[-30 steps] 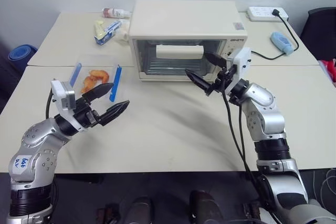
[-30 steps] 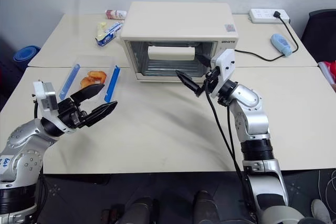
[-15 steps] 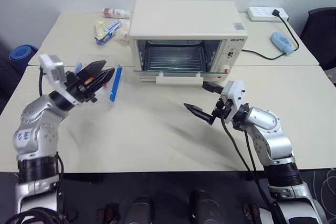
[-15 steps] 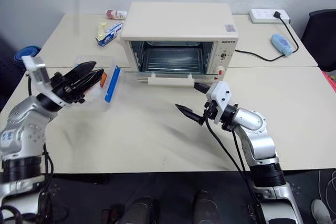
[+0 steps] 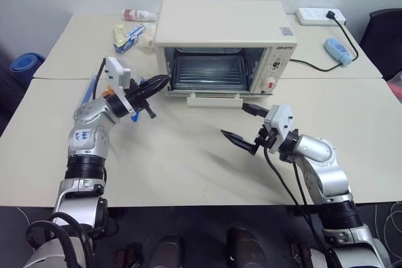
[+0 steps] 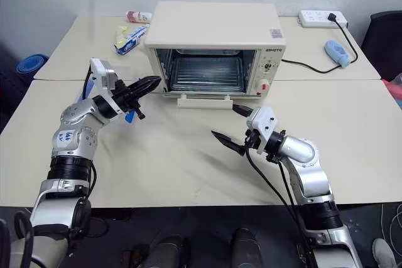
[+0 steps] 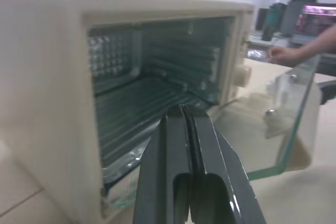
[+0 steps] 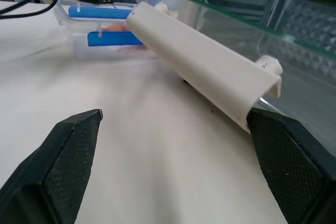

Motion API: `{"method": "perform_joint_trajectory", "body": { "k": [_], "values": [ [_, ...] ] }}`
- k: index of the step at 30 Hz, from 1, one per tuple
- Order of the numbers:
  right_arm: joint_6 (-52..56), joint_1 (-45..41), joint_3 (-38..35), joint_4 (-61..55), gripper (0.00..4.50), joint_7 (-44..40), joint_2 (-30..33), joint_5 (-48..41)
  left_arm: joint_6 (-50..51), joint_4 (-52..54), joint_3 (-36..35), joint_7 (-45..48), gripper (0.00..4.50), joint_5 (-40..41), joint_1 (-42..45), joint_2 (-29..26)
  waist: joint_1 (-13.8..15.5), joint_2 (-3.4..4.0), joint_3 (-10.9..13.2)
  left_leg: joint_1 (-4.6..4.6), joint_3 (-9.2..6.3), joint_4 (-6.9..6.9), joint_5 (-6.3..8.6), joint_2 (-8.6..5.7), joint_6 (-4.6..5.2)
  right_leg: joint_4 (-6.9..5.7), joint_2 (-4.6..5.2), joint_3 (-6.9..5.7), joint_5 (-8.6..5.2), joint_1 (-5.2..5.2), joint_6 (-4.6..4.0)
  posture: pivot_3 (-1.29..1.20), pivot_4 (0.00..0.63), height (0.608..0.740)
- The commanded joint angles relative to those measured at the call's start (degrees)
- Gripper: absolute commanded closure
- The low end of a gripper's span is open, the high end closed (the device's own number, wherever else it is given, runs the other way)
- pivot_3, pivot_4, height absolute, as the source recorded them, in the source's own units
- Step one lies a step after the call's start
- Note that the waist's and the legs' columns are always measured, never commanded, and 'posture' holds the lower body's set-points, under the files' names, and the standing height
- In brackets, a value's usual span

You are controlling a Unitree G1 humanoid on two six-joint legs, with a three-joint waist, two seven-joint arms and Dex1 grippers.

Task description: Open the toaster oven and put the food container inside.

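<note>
The toaster oven (image 5: 225, 45) stands at the 12 o'clock side of the table (image 5: 188, 167) with its glass door (image 8: 226, 11) lowered and the wire rack (image 7: 152, 103) exposed. The white bar handle (image 5: 215, 99) lies along the door's front edge.

The left gripper (image 5: 161, 81) has its two black fingers pressed together with nothing between them. Its tips sit just beside the oven's front left corner, pointing toward the opening.

The food container (image 8: 105, 38), a clear box with blue side clips, rests on the table at the 9 o'clock side of the oven. It lies behind and beneath the left gripper's wrist, at about 8 o'clock from the fingertips, and is largely hidden by the arm in the head views.

The right gripper (image 5: 244, 126) has its fingers spread wide and empty. It hangs above the table at about 4 o'clock from the door handle, with one fingertip right at the handle's right end.

A power strip (image 5: 320, 14) lies at the table's far right corner.
</note>
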State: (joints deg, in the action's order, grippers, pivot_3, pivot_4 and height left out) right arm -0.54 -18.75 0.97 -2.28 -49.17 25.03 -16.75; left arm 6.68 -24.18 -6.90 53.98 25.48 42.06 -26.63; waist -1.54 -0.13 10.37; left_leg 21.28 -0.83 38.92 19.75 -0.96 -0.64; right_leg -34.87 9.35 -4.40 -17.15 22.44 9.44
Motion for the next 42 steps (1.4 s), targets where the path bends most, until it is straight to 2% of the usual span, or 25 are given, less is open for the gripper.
{"method": "perform_joint_trajectory", "body": {
  "k": [1, 8, 15, 19, 22, 25, 28, 31, 36, 39, 42],
  "values": [
    [-5.3, 9.6, -6.0, -3.2, 0.00, 0.2, 3.4, 0.2, 0.1, 5.7, 3.8, 3.9, 4.47, -2.8, -3.1, -2.1, 0.7, -0.01, 0.0, 0.02, -0.01, 0.01, 0.00, -0.01, 0.00, 0.01, 0.01, 0.00, 0.00, 0.00, 0.00, 0.00, 0.150, 0.740],
    [-5.8, 22.1, -14.0, -7.6, 0.00, 2.0, 7.0, -2.5, 3.3, 10.8, 9.0, 0.3, 4.47, -9.9, -7.3, -3.6, 1.5, -0.03, 0.0, -0.02, 0.07, 0.18, 0.00, 0.00, 0.05, -0.09, 0.02, 0.05, 0.02, -0.07, 0.00, 0.00, 0.150, 0.740],
    [-3.6, 24.3, -17.6, -10.7, 0.00, 2.3, 8.2, -5.7, 5.9, 15.1, 10.7, -3.6, 4.47, -12.5, -10.6, -2.1, 1.5, -0.03, 0.0, -0.05, 0.07, 0.12, 0.00, 0.01, 0.04, -0.06, 0.02, 0.07, 0.03, -0.07, -0.01, 0.00, 0.150, 0.740],
    [-1.0, 19.8, -16.8, -12.1, 0.00, 1.8, 8.5, -9.3, 10.7, 22.3, 6.4, -5.8, 3.67, -8.2, -15.8, -2.2, 1.5, -0.03, 0.0, -0.05, 0.04, 0.13, 0.00, 0.03, 0.04, -0.08, 0.02, 0.06, 0.03, -0.07, -0.01, 0.00, 0.150, 0.740],
    [-0.3, 15.0, -14.6, -12.0, 0.00, 0.7, 8.0, -10.2, 14.8, 31.1, -2.2, -8.0, 2.80, 1.5, -21.1, -0.8, 1.4, -0.02, 0.0, -0.05, 0.00, 0.13, 0.00, 0.08, 0.03, -0.09, 0.02, 0.08, 0.03, -0.05, -0.01, 0.00, 0.150, 0.740],
    [-0.2, 10.9, -12.6, -11.2, 0.00, -0.2, 7.1, -10.7, 19.1, 38.3, -9.7, -10.2, 1.85, 8.1, -27.5, -2.0, 1.4, -0.02, 0.0, -0.04, -0.04, 0.13, 0.01, 0.11, 0.02, -0.06, 0.00, 0.06, 0.03, -0.05, -0.01, 0.00, 0.150, 0.740],
    [-1.0, 6.8, -9.9, -9.4, 0.00, -2.7, 6.3, -10.7, 23.6, 43.8, -19.1, -14.3, 0.99, 12.2, -35.7, -4.0, 1.4, -0.02, 0.0, -0.05, -0.10, 0.12, 0.01, 0.10, 0.02, -0.03, 0.02, 0.07, 0.03, -0.06, -0.01, 0.00, 0.150, 0.740],
    [-2.9, 3.0, -7.1, -6.8, 0.00, -5.7, 5.4, -9.9, 24.8, 47.9, -28.1, -17.8, 0.05, 15.4, -44.7, -3.7, 1.3, -0.02, 0.0, -0.07, -0.15, 0.11, 0.02, 0.11, 0.02, -0.01, 0.02, 0.12, 0.03, -0.06, -0.02, 0.00, 0.150, 0.740],
    [-6.1, -0.5, -4.0, -3.5, 0.00, -9.1, 4.0, -8.7, 23.0, 46.8, -38.5, -24.9, 0.02, 12.9, -57.0, -0.6, 1.7, -0.03, 0.0, -0.07, -0.12, 0.12, 0.04, 0.10, 0.02, 0.04, 0.02, 0.09, 0.03, -0.09, -0.03, 0.00, 0.150, 0.740],
    [-6.6, -1.3, -3.0, -2.3, 0.00, -10.4, 3.7, -8.6, 26.4, 50.0, -40.0, -28.7, 0.02, 17.2, -59.4, 1.3, 2.6, -0.09, 0.0, -0.05, -0.12, 0.16, 0.05, 0.08, 0.04, 0.10, 0.02, 0.04, 0.03, -0.17, -0.05, 0.00, 0.150, 0.740],
    [-7.1, -2.0, -2.8, -1.3, 0.00, -11.4, 3.8, -8.5, 34.0, 54.4, -38.9, -36.4, 0.02, 22.7, -57.6, 1.1, 2.9, -0.10, 0.0, -0.06, -0.14, 0.18, 0.06, 0.07, 0.06, 0.12, 0.05, 0.05, 0.06, -0.20, -0.08, 0.00, 0.150, 0.740]
  ]
}}
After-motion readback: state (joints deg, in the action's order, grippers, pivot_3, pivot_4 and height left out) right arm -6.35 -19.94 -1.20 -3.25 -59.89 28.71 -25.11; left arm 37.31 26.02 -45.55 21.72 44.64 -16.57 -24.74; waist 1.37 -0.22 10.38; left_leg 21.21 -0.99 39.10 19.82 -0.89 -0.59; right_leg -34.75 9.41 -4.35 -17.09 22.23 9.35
